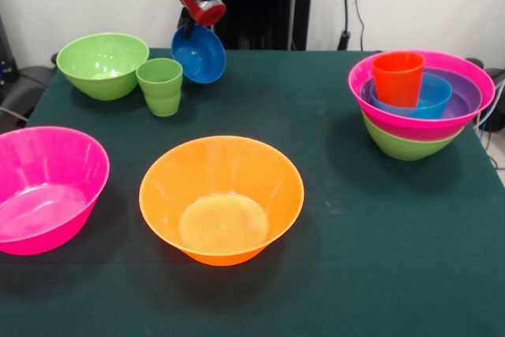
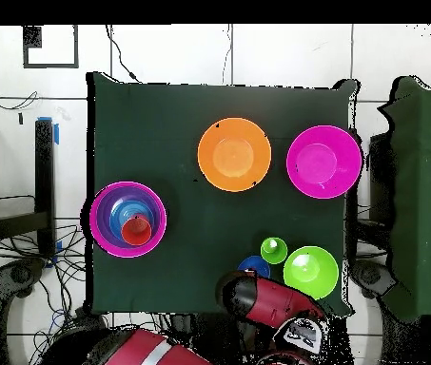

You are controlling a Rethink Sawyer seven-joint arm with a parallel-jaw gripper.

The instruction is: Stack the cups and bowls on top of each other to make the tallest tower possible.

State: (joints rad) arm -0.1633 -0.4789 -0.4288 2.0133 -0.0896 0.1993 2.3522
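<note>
Nearest the camera sat the big orange bowl (image 1: pixel 222 199), upright and empty on the green table (image 1: pixel 379 258).

Gripper (image 1: pixel 192 28): at the far edge of the table, clamped on the rim of a small blue bowl (image 1: pixel 199 54), which hung tilted with its inside facing the camera, lifted off the cloth. In the overhead view the red and black arm (image 2: pixel 274 306) covered the lower part of that blue bowl (image 2: pixel 253 267); the upper part showed.

Just beside the blue bowl stood the light green cup (image 1: pixel 161 85), upright, with a stepped base. Close on its other side was a medium green bowl (image 1: pixel 102 64), upright and empty; whether cup and bowl touched could not be told.

Further out, a big pink bowl (image 1: pixel 46 188) sat at the table edge, beside the orange bowl but apart from it.

Tower (image 1: pixel 420 105): well apart from the gripper, at the opposite side of the table. Green bowl at the base, a pink bowl in it, then purple, then a small blue bowl, with the orange-red cup (image 1: pixel 398 77) standing upright on top.
</note>
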